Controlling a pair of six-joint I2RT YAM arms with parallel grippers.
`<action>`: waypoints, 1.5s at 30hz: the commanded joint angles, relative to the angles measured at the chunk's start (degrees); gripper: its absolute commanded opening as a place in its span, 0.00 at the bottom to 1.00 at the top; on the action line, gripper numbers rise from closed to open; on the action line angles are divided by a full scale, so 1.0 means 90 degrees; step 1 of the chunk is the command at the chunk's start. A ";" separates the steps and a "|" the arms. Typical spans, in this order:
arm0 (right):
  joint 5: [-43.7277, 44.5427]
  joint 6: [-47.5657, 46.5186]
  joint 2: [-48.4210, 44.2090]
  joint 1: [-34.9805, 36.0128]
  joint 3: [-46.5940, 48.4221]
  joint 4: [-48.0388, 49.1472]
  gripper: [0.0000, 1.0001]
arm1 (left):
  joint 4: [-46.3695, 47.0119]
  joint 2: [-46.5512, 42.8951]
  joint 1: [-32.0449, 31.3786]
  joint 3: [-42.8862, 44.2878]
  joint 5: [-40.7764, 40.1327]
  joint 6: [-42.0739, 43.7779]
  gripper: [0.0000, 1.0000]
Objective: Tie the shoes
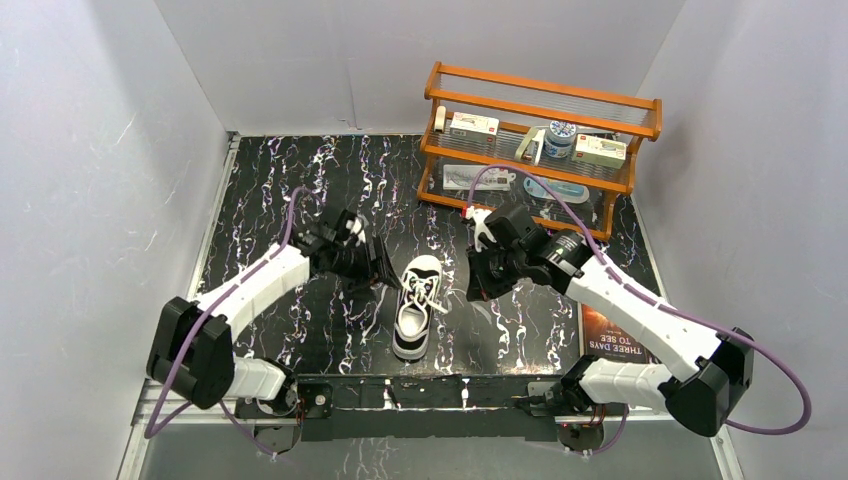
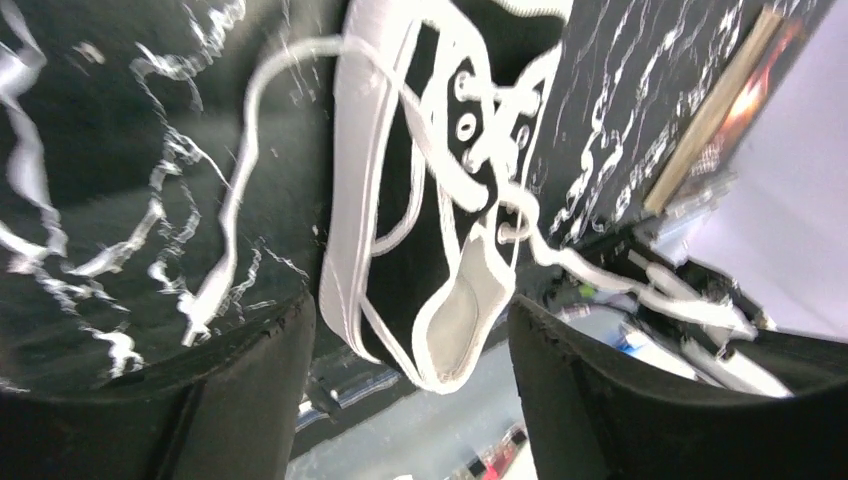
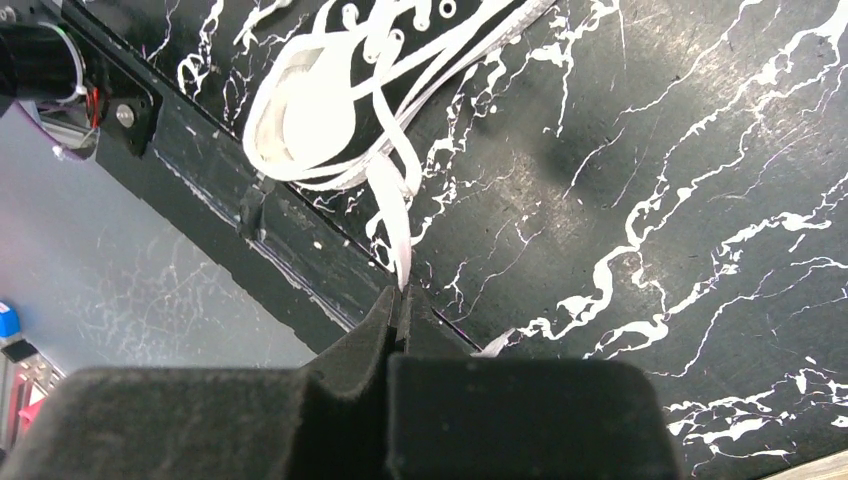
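Marbled black tabletop [image 1: 300, 180]; sneaker [image 1: 418, 305] lies lengthwise near-to-far, toe pointing away.

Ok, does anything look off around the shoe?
Nothing damaged. The sneaker stands upright but untied: one white lace is pinched in the shut right hand, the other lace trails loose across the table near the open left hand.

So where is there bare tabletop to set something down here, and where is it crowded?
Bare marble table lies along the back wall, left of the wooden rack, and between the sneaker and the right arm. Crowded: the centre, where the open left gripper and the right gripper, shut on a lace, flank the sneaker.
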 commanded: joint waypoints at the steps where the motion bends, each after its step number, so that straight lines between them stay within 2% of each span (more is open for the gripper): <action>1: 0.0241 0.0180 0.0168 -0.0014 0.0484 -0.0034 0.00 | 0.1590 -0.0704 -0.0300 -0.1216 0.1508 -0.0979 0.73; 4: 0.0263 0.0212 0.0286 -0.0014 0.0600 0.0125 0.00 | 0.2423 -0.1232 -0.0683 -0.1823 0.1509 -0.1695 0.83; 6: 0.0312 0.0214 0.0385 -0.0016 0.0698 0.0146 0.00 | 0.2974 -0.1236 -0.0903 -0.2149 0.1534 -0.2047 0.85; 10: 0.0617 0.0227 0.0560 -0.0023 0.0828 0.0110 0.00 | 0.3655 -0.0512 -0.1235 -0.2083 0.1501 -0.2254 0.72; 12: 0.0767 0.0159 0.0646 -0.0033 0.0893 0.0004 0.00 | 0.4210 -0.0105 -0.1268 -0.1863 0.1588 -0.2365 0.70; 15: 0.0986 -0.0040 0.0699 -0.0075 0.0885 -0.0056 0.00 | 0.4138 0.0059 -0.1288 -0.1489 0.1461 -0.2252 0.73; 16: 0.1007 -0.0108 0.0714 -0.0103 0.0903 -0.0096 0.00 | 0.4024 -0.0031 -0.1289 -0.1433 0.1414 -0.2203 0.75; 20: 0.0874 -0.0354 0.0708 -0.0251 0.0928 -0.0146 0.00 | 0.2314 -0.0666 -0.1069 -0.1139 0.0961 -0.1418 0.87; 24: 0.0726 -0.0564 0.0706 -0.0437 0.0944 -0.0159 0.00 | 0.0794 -0.1265 0.0185 -0.1029 0.0966 -0.0286 0.90; 26: 0.0611 -0.0662 0.0736 -0.0488 0.1010 -0.0151 0.00 | 0.0125 -0.1026 0.0551 -0.0698 0.0588 0.0496 0.90; 28: 0.0573 -0.0725 0.0805 -0.0501 0.1145 -0.0229 0.00 | -0.0215 -0.0413 0.0604 -0.0343 0.0302 0.1203 0.90; 32: 0.0421 -0.0890 0.0926 -0.0511 0.1379 -0.0393 0.00 | -0.0132 0.0551 0.0605 0.0228 -0.0238 0.2089 0.83; 34: 0.0394 -0.0992 0.0967 -0.0512 0.1465 -0.0470 0.00 | 0.0126 0.0922 0.0549 0.0334 -0.0217 0.2488 0.69; 35: 0.0393 -0.1034 0.0978 -0.0519 0.1479 -0.0483 0.00 | 0.0339 0.1114 0.0527 0.0291 -0.0118 0.2603 0.64; 39: 0.0307 -0.1064 0.1042 -0.0537 0.1550 -0.0496 0.00 | 0.1653 0.1337 0.0259 -0.0184 0.0471 0.2896 0.55; 45: 0.0134 -0.0912 0.0975 -0.0534 0.1436 -0.0347 0.00 | 0.3054 0.1456 -0.0089 -0.0854 -0.0070 0.3142 0.35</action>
